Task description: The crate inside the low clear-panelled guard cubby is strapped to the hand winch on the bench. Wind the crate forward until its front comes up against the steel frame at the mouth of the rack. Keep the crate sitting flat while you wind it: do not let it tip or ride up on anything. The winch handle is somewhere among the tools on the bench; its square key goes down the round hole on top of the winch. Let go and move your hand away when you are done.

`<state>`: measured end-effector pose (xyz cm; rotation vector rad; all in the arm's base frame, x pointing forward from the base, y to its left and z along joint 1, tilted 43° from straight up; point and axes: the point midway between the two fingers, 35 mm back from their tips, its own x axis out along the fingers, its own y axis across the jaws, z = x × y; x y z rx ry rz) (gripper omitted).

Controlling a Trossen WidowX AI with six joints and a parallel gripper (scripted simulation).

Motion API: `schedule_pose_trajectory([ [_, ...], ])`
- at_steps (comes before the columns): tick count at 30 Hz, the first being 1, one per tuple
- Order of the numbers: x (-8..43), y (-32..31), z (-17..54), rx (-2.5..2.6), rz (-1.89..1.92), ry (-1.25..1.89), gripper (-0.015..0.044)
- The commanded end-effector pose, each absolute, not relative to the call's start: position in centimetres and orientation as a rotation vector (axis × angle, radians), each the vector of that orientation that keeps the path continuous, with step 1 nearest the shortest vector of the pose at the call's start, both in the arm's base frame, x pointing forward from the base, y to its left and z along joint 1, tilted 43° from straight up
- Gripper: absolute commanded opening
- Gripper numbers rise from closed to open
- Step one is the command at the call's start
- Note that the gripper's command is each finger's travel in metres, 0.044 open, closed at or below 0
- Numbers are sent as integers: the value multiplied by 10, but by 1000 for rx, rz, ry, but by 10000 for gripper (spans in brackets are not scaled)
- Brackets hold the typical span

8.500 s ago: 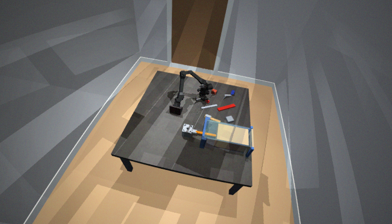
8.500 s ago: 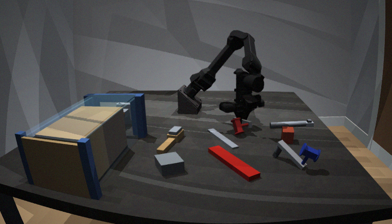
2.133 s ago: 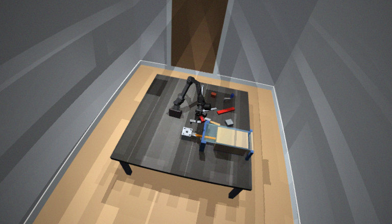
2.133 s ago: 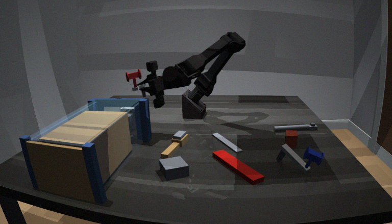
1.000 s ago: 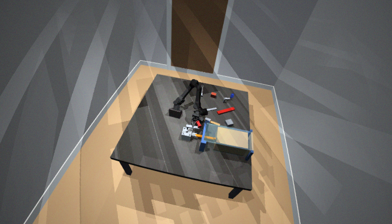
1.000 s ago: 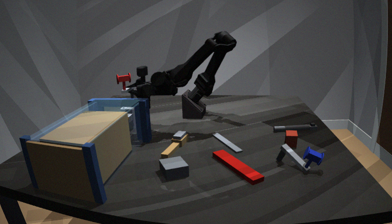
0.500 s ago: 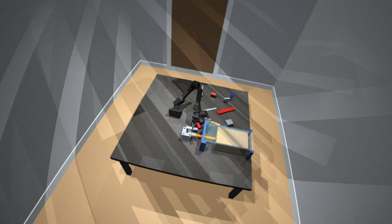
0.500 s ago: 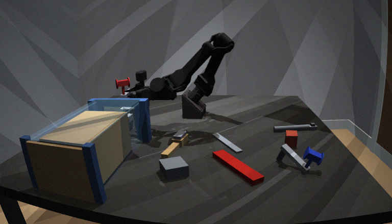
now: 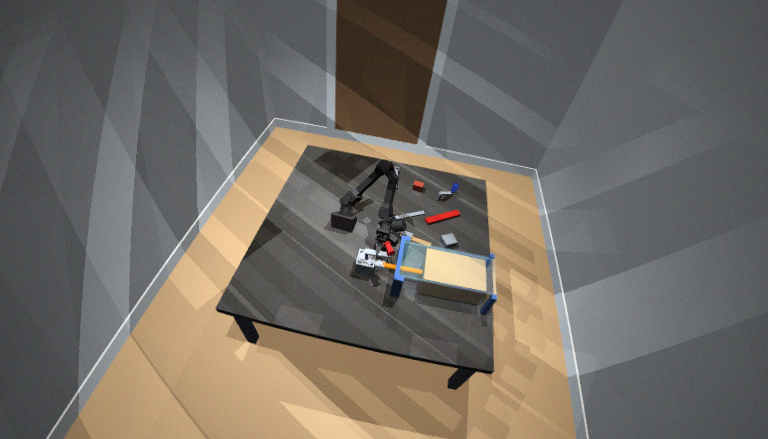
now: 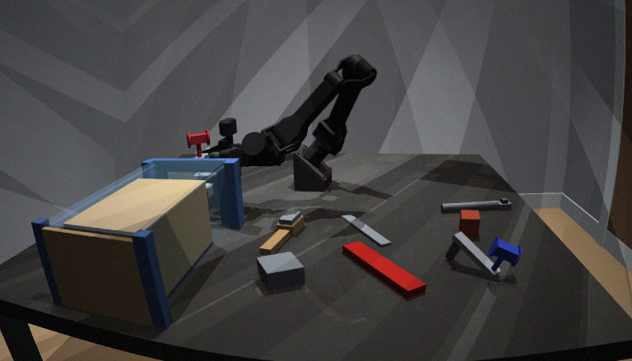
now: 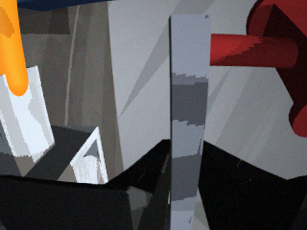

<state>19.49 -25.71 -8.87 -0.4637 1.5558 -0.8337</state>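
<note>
My gripper is shut on the grey bar of the red-knobbed winch handle, with the knob upward. The handle is over the grey winch; the exterior view shows the bar above it. The square key and hole are hidden, so I cannot tell whether they line up. An orange strap runs from the winch to the tan crate. The crate sits flat in the clear-panelled cubby, with a gap between its front and the blue mouth frame.
Beside the cubby lie a wooden tool, a grey block, a flat grey strip and a red bar. Farther off are a red block, a dark rod and a blue-knobbed handle.
</note>
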Motion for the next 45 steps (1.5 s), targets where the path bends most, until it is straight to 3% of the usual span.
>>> schedule_pose_trajectory([
  [1,194,-258,-87,-465,-852,1553,0],
  [45,197,-244,-97,-466,-831,1544,0],
])
